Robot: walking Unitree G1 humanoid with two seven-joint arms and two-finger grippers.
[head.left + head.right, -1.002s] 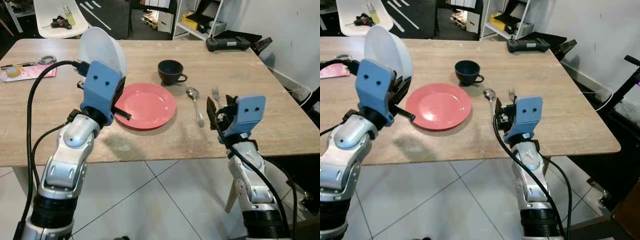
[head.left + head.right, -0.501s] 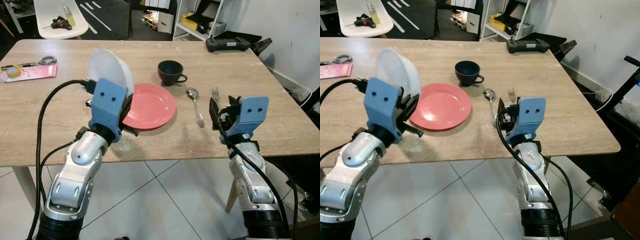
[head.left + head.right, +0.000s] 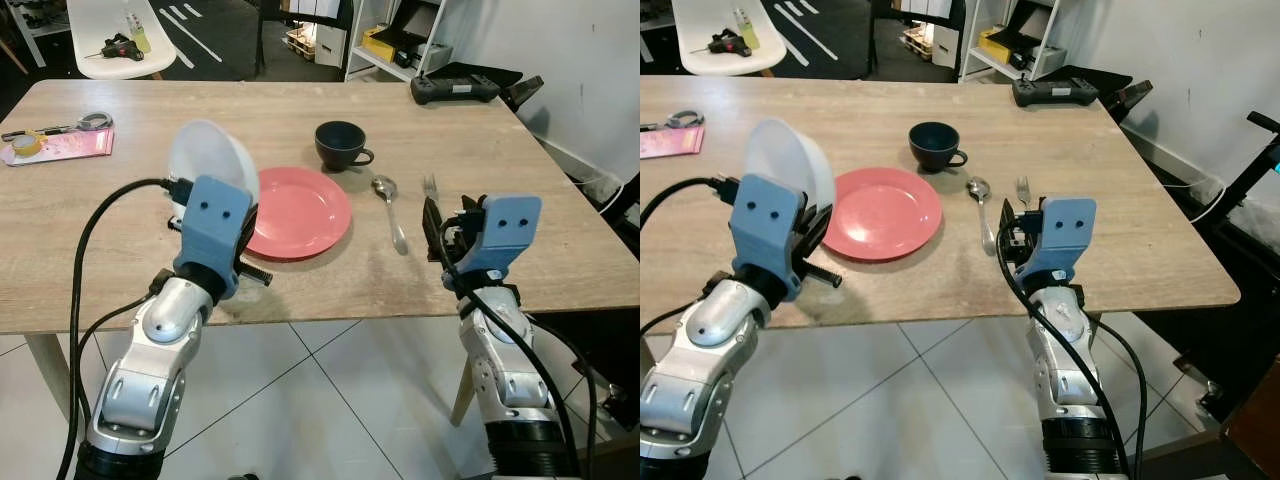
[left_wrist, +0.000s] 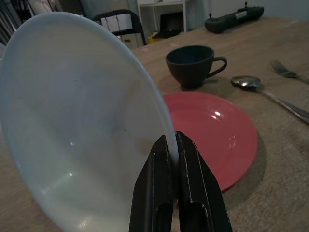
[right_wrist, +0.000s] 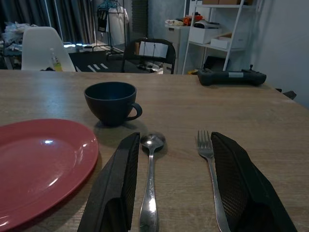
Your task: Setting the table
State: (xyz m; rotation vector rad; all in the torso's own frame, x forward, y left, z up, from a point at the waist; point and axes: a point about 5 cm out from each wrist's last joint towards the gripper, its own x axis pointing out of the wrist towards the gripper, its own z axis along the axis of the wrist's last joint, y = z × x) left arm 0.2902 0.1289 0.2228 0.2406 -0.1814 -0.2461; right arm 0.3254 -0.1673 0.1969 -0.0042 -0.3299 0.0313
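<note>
My left gripper [image 4: 173, 140] is shut on the rim of a white bowl [image 3: 210, 162]. It holds the bowl tilted on edge above the table, just left of the red plate [image 3: 303, 208]. A dark cup [image 3: 338, 143] stands behind the plate. A spoon [image 3: 394, 218] and a fork [image 3: 431, 187] lie to the plate's right. My right gripper [image 5: 171, 145] is open and holds nothing. It hovers low near the table's front edge, with its fingers [image 3: 431, 226] pointing along the spoon and fork.
The wooden table [image 3: 330, 290] ends just in front of both arms, with tiled floor [image 3: 300, 400] below. A black controller [image 3: 455, 88] lies at the far right. A pink packet with tape [image 3: 58, 143] lies far left. Behind the table stands a white chair [image 3: 100, 30] carrying tools.
My left arm has brought the bowl down and back toward the table's near edge, still beside the red plate. The right arm has barely shifted.
</note>
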